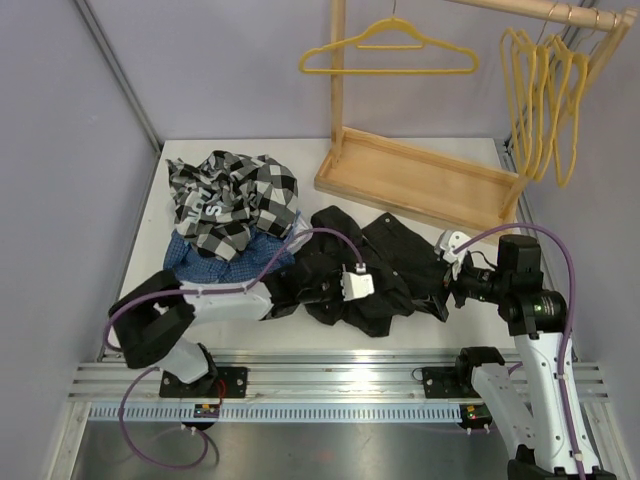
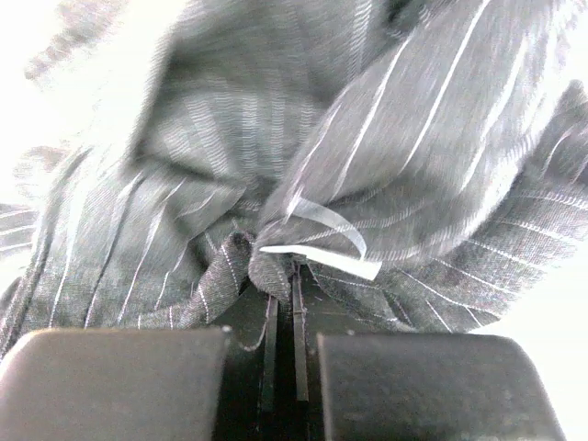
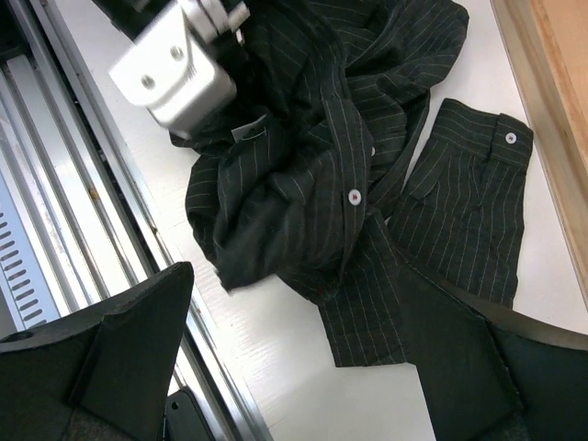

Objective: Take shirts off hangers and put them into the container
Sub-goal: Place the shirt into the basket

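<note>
Folds of pinstriped shirt pinched in left end effector; right end effector spread

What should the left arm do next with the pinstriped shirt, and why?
Probably lift. The left gripper is shut on a fold of the black pinstriped shirt, which lies crumpled on the table; raising it clears the table before carrying it toward the checked shirt heap. The right gripper is open, empty.

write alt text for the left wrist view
Close-up of the black pinstriped shirt, bunched and filling the frame, with the left gripper shut on a fold of it. A white tag sticks out just above the jaws.
</note>
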Motion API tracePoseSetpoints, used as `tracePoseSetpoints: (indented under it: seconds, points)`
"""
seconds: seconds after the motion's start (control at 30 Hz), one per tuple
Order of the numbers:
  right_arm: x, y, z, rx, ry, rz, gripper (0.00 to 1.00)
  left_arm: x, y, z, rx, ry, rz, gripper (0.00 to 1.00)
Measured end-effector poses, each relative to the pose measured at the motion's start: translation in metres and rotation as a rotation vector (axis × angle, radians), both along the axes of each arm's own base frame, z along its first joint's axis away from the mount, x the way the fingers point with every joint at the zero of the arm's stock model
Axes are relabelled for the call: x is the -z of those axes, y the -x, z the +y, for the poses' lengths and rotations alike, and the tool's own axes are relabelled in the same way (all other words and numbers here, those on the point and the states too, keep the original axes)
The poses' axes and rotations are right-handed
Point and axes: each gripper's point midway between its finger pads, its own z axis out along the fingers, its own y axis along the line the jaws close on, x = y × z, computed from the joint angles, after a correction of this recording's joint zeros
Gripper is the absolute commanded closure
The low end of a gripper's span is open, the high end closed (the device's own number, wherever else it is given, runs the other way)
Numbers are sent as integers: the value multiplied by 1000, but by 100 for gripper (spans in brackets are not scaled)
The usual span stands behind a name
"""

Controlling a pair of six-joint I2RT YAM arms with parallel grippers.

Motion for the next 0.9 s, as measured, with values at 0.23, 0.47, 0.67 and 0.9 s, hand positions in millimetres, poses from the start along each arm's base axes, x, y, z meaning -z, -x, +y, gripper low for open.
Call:
tracePoseSetpoints:
  seconds: [0.23, 0.47, 0.67, 0.9]
  points:
    - [-2, 1, -1, 11, 4, -16, 1, -128, 0, 15, -116, 256, -57, 100]
    - [-3, -7, -8, 72, 22, -24, 1, -259, -6, 83, -343, 507, -161, 100]
    - [-4, -11, -11, 96, 24, -31, 1, -336, -7, 136, -500, 612, -228, 100]
    - [-5, -12, -11, 98, 22, -32, 1, -396, -11, 175, -647, 669, -311, 100]
